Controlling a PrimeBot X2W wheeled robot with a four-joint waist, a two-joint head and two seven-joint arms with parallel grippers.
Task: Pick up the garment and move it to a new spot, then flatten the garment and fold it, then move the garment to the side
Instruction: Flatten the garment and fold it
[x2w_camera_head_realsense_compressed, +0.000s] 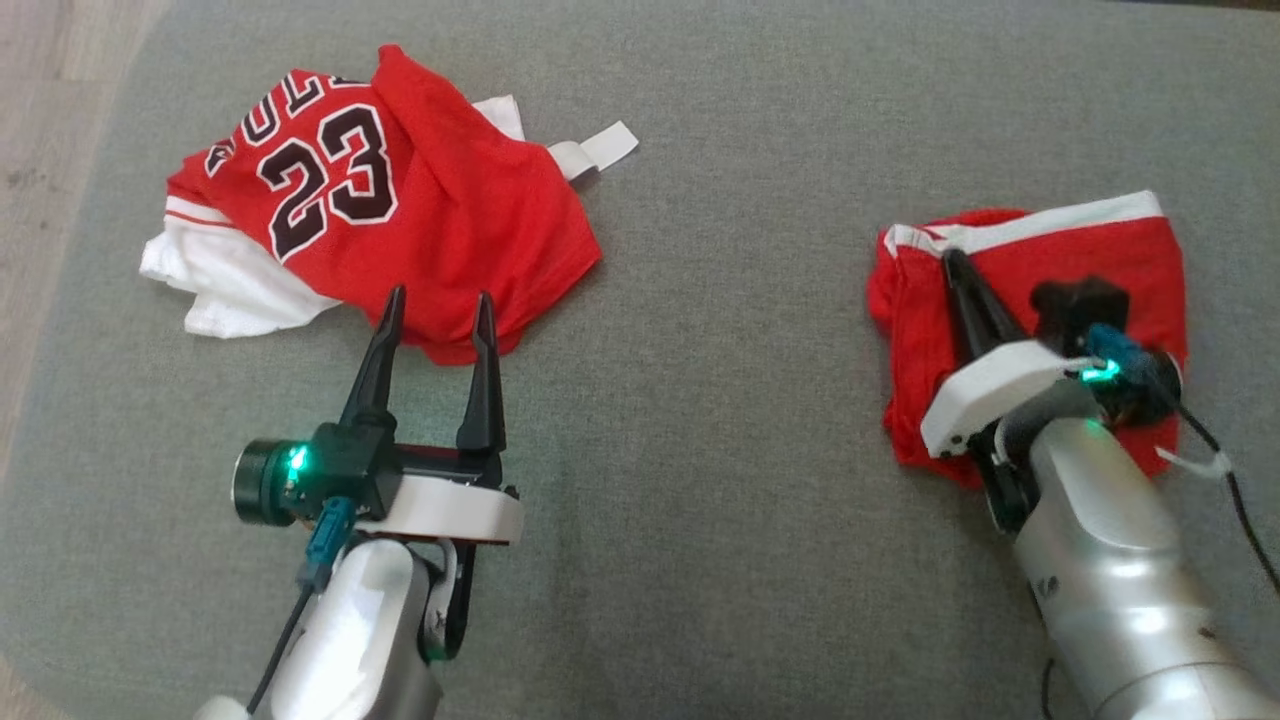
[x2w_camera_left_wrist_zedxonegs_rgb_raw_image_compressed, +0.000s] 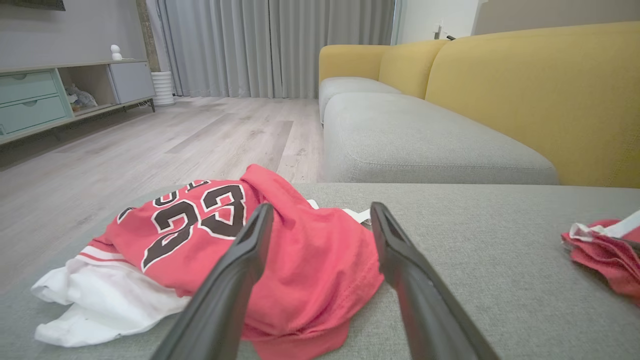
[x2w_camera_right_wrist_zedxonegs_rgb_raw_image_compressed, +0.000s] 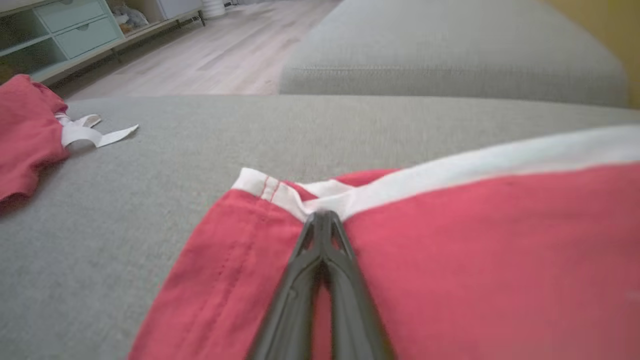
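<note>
head cam looks down on the grey cushion (x2w_camera_head_realsense_compressed: 720, 420) while left wrist cam picks up a yellow sofa (x2w_camera_left_wrist_zedxonegs_rgb_raw_image_compressed: 525, 90) behind it, left gripper (x2w_camera_head_realsense_compressed: 441, 295) spread wide over the near edge of the 23 jersey (x2w_camera_head_realsense_compressed: 400, 200), right gripper (x2w_camera_head_realsense_compressed: 955, 262) shut, tips resting on the red shorts (x2w_camera_head_realsense_compressed: 1085, 255) off to the right

This is a home living room. In the left wrist view, a mustard-yellow-backed fabric sofa (x2w_camera_left_wrist_zedxonegs_rgb_raw_image_compressed: 525, 90) with grey seat cushions runs off at two o'clock. Floor-length pleated grey curtains (x2w_camera_left_wrist_zedxonegs_rgb_raw_image_compressed: 280, 45) hang at twelve. A low sideboard (x2w_camera_left_wrist_zedxonegs_rgb_raw_image_compressed: 30, 100) with mint-green drawers stands at ten on pale wood-plank flooring (x2w_camera_left_wrist_zedxonegs_rgb_raw_image_compressed: 175, 145).
</note>
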